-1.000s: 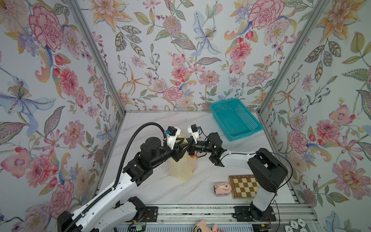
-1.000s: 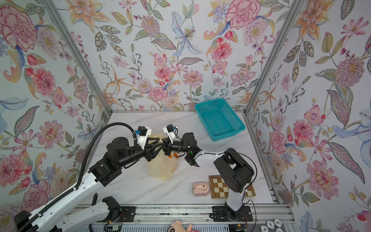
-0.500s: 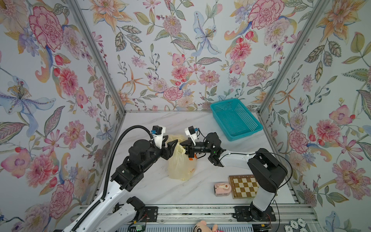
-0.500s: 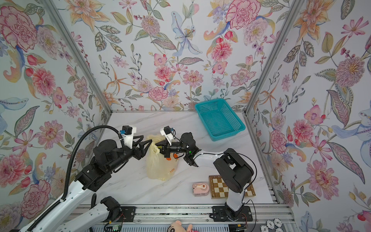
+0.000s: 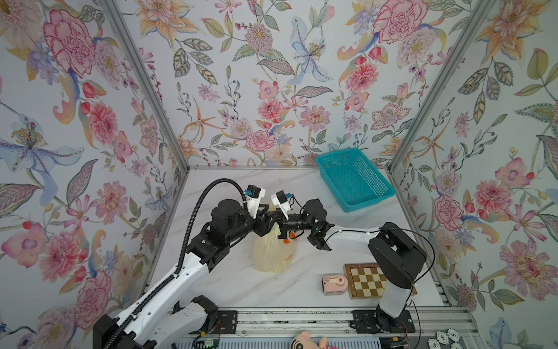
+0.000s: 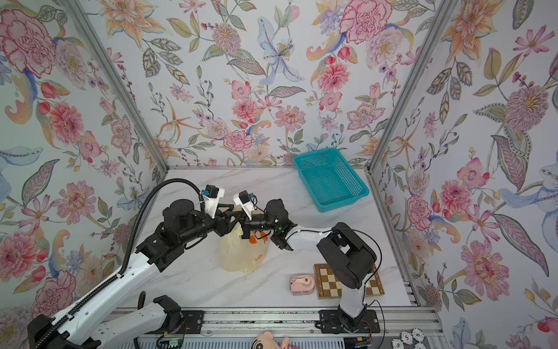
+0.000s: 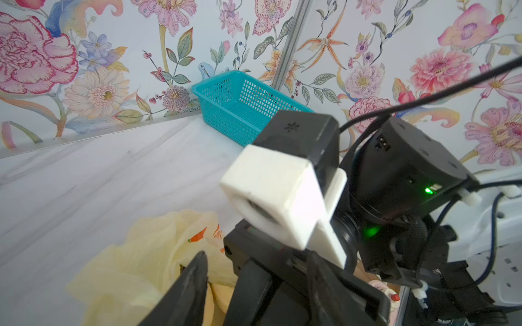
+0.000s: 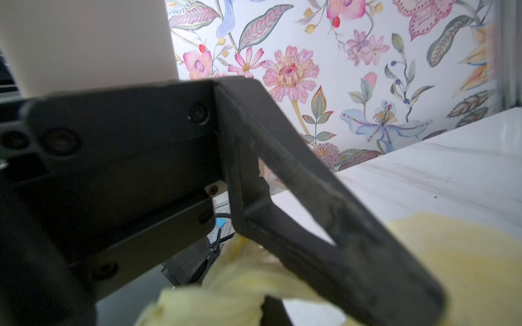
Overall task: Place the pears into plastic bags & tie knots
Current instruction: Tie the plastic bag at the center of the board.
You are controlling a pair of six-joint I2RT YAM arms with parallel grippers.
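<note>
- At the middle of the table (image 5: 229, 281), the plastic bag (image 5: 273, 256) stands upright and bulging: pale yellow, translucent, with orange prints. The pears inside cannot be made out singly.
- Its gathered neck rises straight up to both grippers, which meet head-on above it.
- Clamped on that twisted neck is the right gripper (image 5: 279, 226). Equally near is the left gripper (image 5: 267, 225), but I cannot tell whether it grips.

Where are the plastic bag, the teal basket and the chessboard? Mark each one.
plastic bag (image 5: 273, 256), in a top view, on its bulging body.
teal basket (image 5: 356, 181), in a top view, on its bare mesh floor.
chessboard (image 5: 363, 281), in a top view, on its checkered face.
</note>
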